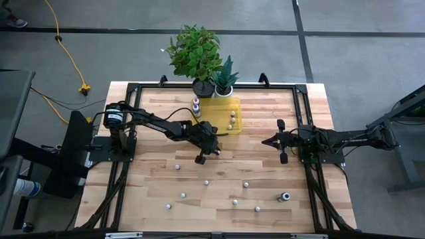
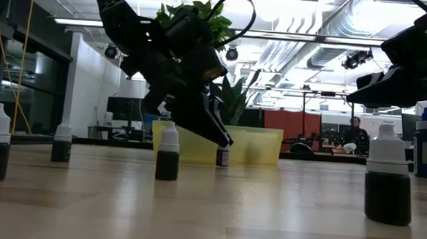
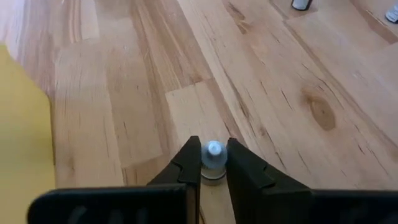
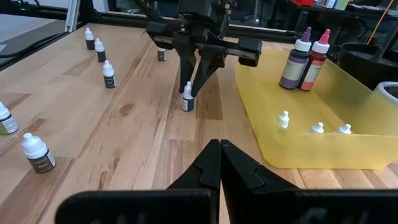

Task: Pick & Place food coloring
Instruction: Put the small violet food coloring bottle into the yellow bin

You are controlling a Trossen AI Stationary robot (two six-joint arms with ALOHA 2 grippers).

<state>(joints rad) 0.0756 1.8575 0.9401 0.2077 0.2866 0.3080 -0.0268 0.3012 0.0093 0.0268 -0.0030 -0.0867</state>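
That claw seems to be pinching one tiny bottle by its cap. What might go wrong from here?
The left gripper has its fingers closed around only the white cap of the small bottle, so the bottle might slip or tip as it lifts. Carrying it to the yellow tray, it could knock the little bottles already standing inside or the two taller bottles standing at the tray's far end.

Bottle (image 3: 213, 163) body hidden between left end effector (image 3: 213, 169) fingers; tray (image 3: 22, 143) cut off by edge.
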